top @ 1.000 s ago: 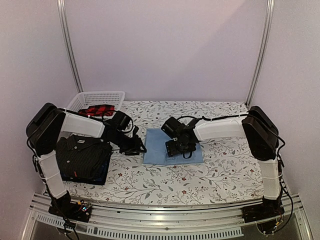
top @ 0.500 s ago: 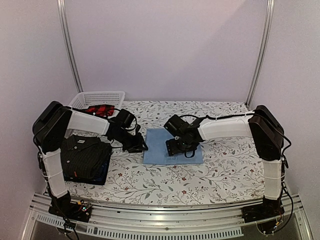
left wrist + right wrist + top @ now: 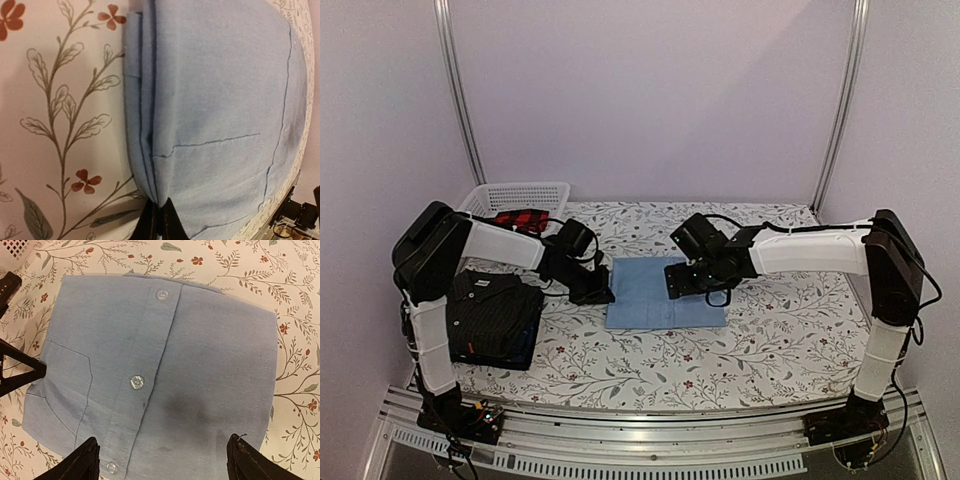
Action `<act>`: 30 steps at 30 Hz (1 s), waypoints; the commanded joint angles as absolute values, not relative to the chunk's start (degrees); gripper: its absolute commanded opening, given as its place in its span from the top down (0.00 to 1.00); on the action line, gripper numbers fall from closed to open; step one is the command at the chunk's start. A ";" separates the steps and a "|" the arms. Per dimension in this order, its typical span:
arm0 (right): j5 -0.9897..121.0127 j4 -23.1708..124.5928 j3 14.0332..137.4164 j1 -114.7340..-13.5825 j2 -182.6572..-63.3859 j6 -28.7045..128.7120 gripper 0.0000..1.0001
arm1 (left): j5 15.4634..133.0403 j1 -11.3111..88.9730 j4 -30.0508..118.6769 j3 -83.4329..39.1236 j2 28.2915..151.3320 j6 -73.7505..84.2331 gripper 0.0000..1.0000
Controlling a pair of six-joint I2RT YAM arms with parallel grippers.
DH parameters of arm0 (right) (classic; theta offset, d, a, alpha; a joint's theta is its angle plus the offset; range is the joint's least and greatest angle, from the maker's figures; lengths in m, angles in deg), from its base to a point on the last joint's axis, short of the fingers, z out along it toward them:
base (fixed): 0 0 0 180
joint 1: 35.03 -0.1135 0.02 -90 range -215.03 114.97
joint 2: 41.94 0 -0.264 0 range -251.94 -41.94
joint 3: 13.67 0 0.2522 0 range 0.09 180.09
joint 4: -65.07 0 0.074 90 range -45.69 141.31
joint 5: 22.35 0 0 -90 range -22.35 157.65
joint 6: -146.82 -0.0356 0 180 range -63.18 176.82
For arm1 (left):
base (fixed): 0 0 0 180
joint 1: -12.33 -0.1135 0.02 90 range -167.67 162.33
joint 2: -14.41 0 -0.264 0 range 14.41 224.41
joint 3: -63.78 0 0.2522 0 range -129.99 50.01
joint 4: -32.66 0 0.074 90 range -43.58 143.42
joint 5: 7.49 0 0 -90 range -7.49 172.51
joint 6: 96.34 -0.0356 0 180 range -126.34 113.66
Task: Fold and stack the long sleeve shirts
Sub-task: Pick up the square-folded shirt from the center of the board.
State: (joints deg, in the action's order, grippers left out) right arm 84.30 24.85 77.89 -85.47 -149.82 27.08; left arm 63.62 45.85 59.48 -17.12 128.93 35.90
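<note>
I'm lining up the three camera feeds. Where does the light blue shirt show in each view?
Top external: the light blue shirt lies just below the picture's centre.
Left wrist: it fills the right half, folded edge running vertically.
Right wrist: it fills most of the frame, buttons up.
Shared landmark: the left gripper pinching the shirt's edge.

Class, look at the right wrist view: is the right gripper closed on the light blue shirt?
No: the right gripper has its two fingers spread wide apart over the light blue shirt, with nothing pinched between them.
</note>
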 commanded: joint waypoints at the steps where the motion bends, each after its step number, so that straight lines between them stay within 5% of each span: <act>1: 81.92 27.97 72.61 -82.58 -146.12 26.92 0.13 | 64.90 46.52 62.86 -16.26 131.47 35.90 1.00; 14: 79.11 31.50 64.21 -79.59 -143.06 24.71 0.14 | 68.25 42.78 67.61 -12.02 123.42 29.57 1.00; 30: 76.10 32.81 68.85 -79.59 -149.00 25.41 0.34 | 67.70 39.29 73.41 -13.45 118.29 21.26 1.00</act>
State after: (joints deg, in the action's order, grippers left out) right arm 77.30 31.38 66.04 -79.59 -146.27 24.94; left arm 67.79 40.32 70.78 -12.00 120.79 24.12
